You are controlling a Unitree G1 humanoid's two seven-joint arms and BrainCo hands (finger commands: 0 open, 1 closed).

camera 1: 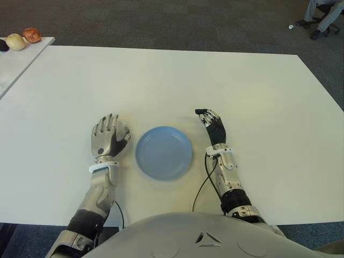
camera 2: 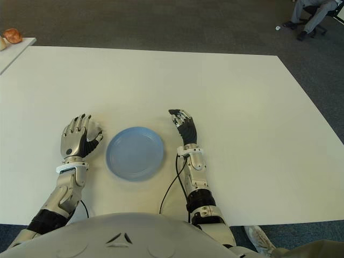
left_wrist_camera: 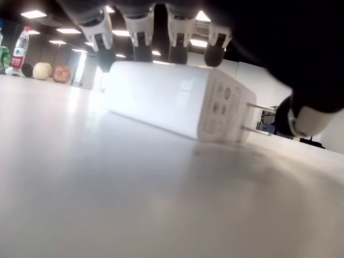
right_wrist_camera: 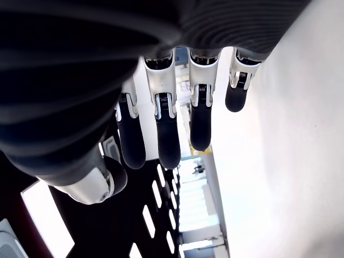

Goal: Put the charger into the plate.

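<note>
The white charger [left_wrist_camera: 172,102] lies flat on the white table [camera 1: 172,80], its two prongs pointing toward the thumb. In the left wrist view it sits under my left hand [camera 1: 107,137], whose fingers [left_wrist_camera: 140,29] stretch out over its top while the thumb [left_wrist_camera: 309,115] stands off beside the prongs. From the eye views the hand partly hides the charger. The blue plate [camera 1: 164,152] holds nothing and is just right of that hand. My right hand [camera 1: 212,124] shows on the plate's right side, fingers relaxed and holding nothing.
A second table [camera 1: 16,62] at the far left carries a few round fruits [camera 1: 31,35]. A person's legs [camera 1: 322,16] and a chair show at the far right corner. A black cable [camera 1: 203,185] runs by my right forearm.
</note>
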